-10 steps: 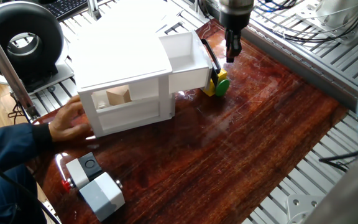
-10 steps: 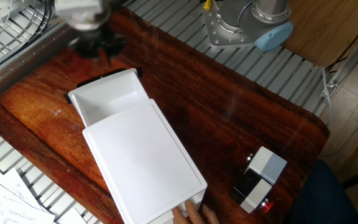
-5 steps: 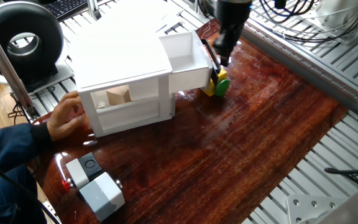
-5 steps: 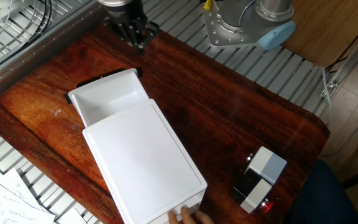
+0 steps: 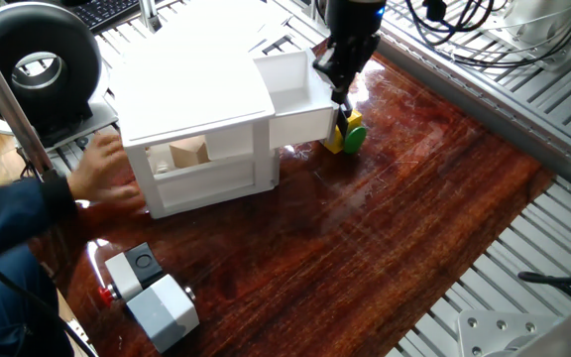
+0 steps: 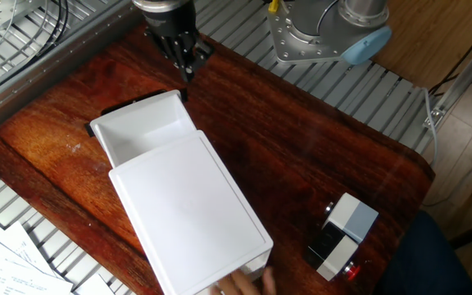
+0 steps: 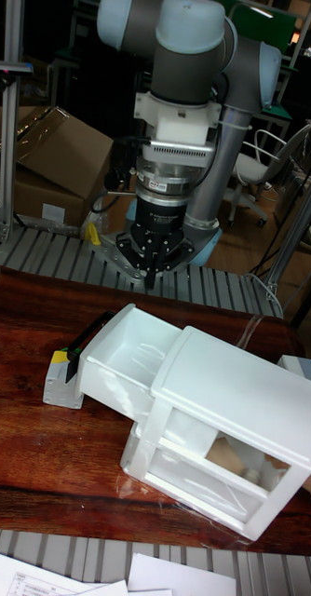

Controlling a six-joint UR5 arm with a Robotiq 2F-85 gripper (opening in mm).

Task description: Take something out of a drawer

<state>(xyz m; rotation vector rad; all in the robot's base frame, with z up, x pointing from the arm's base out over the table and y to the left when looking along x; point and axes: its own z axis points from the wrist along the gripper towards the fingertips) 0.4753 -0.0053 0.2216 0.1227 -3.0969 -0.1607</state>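
Note:
The yellow block with its green disc (image 5: 348, 135) lies on the wooden table just outside the drawer's front; in the tall fixed view its grey side and yellow top show beside the handle. The white drawer (image 5: 296, 91) (image 6: 140, 129) (image 7: 126, 358) is pulled out of the white cabinet (image 5: 194, 99) and its inside looks bare. Its black bar handle (image 5: 335, 91) (image 7: 87, 340) faces the block. My gripper (image 5: 340, 87) (image 6: 186, 60) (image 7: 151, 268) hangs above the handle end of the drawer. Its fingers are drawn together and hold nothing.
A person's hand (image 5: 99, 175) (image 6: 241, 283) rests at the cabinet's far end. A tan wedge (image 5: 188, 153) (image 7: 224, 456) sits in the cabinet's lower compartment. A grey box with a red button (image 5: 150, 290) (image 6: 342, 233) stands near the table corner. A metal grid frames the table.
My gripper has swung from beyond the yellow block back over the drawer's handle. The person's hand has shifted along the cabinet's end. The block and the drawer stay put.

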